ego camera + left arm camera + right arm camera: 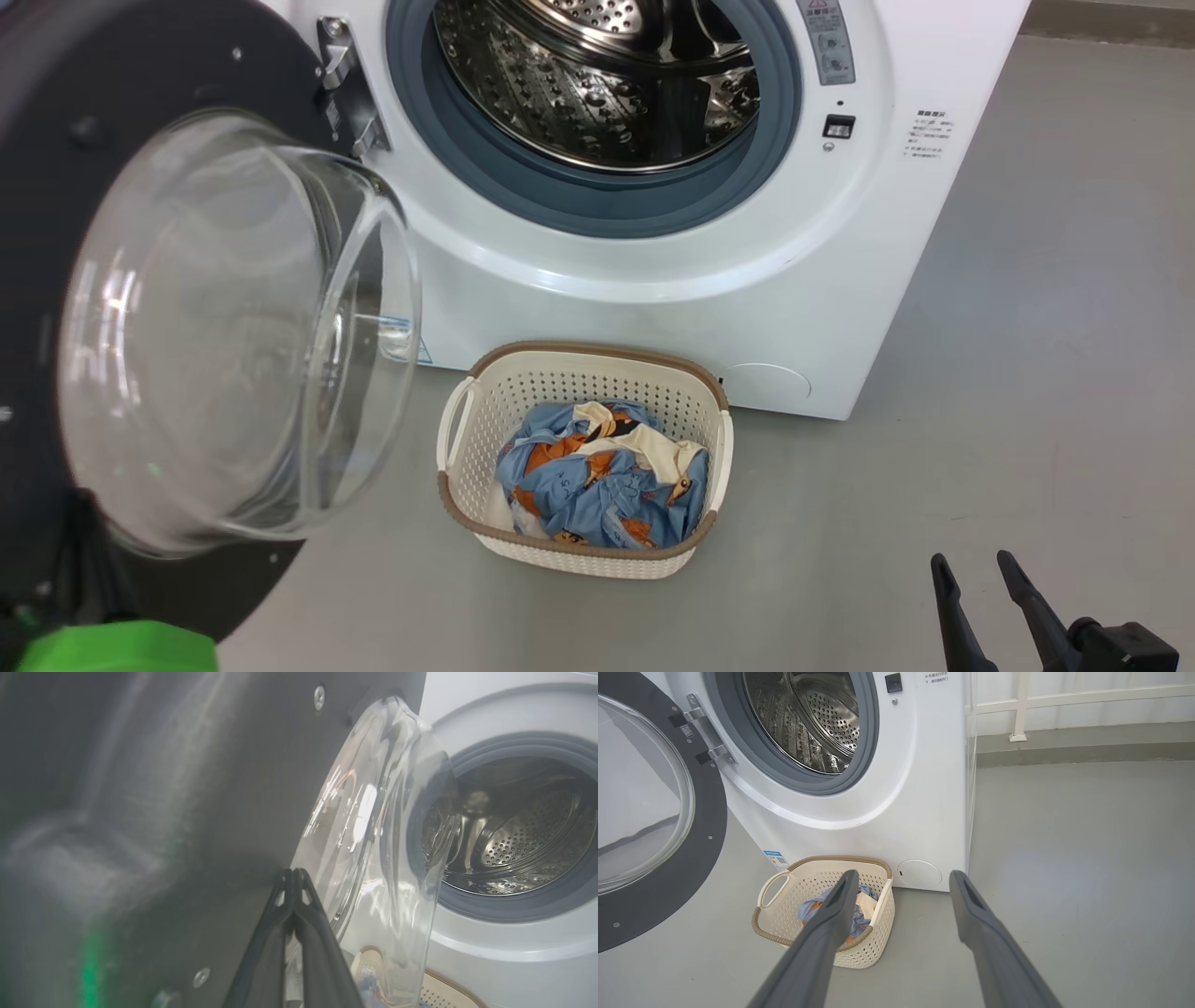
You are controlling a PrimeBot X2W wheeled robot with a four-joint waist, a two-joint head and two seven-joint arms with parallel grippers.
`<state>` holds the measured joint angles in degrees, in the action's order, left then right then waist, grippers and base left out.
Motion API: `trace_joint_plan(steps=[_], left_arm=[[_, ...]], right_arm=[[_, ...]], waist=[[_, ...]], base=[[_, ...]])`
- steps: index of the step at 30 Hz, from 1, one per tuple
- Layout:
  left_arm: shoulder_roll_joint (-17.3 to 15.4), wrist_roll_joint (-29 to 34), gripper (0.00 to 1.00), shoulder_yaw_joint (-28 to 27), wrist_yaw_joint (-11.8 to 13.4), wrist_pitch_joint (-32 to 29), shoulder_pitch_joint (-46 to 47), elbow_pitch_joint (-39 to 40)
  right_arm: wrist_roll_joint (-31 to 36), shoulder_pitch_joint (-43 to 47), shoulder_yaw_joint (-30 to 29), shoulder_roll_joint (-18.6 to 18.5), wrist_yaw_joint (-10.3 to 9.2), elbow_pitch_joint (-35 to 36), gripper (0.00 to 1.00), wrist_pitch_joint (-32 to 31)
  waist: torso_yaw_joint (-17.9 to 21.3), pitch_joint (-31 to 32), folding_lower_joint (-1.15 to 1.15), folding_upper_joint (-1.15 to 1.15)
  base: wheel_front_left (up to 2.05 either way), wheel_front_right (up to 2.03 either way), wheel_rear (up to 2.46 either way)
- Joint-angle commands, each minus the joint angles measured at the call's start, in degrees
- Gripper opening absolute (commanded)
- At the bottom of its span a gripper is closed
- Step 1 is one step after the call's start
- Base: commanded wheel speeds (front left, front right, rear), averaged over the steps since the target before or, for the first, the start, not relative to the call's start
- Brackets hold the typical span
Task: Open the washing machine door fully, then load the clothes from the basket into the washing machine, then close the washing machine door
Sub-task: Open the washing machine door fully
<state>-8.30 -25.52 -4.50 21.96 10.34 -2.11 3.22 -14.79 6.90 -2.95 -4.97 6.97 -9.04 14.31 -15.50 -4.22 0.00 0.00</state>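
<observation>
Fingers of the right hand (pixel 971 560) stand apart; the left hand (pixel 293 872) is pinched together by the washing machine door (pixel 233 327). Beyond, the clothes (pixel 597 485) lie in the basket (pixel 597 347) on the floor (pixel 934 467): soft, light; I'd pinch a raised fold.

clear glossy glass door (pixel 233 327), shiny perforated steel drum (pixel 597 93), matt perforated plastic basket (pixel 597 378), soft fabric clothes (pixel 597 485)
</observation>
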Motion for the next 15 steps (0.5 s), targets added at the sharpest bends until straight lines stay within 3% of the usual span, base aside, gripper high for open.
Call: trace_joint_plan(steps=[1,15], left_arm=[[-2.5,-0.8,0.00,-4.4,1.0,1.1,4.0,-1.2],[-8.4,-2.4,0.00,-11.1,-1.3,4.1,14.3,-20.8]], right_arm=[[-0.5,-1.9,1.4,-0.9,0.52,1.1,1.00,0.7],[-0.7,-1.8,1.6,-0.3,0.52,0.4,1.00,0.7]], waist=[[0.2,0.1,0.00,0.00],[2.1,0.4,0.00,0.00]], base=[[0.00,0.00,0.00],[0.00,0.00,0.00]])
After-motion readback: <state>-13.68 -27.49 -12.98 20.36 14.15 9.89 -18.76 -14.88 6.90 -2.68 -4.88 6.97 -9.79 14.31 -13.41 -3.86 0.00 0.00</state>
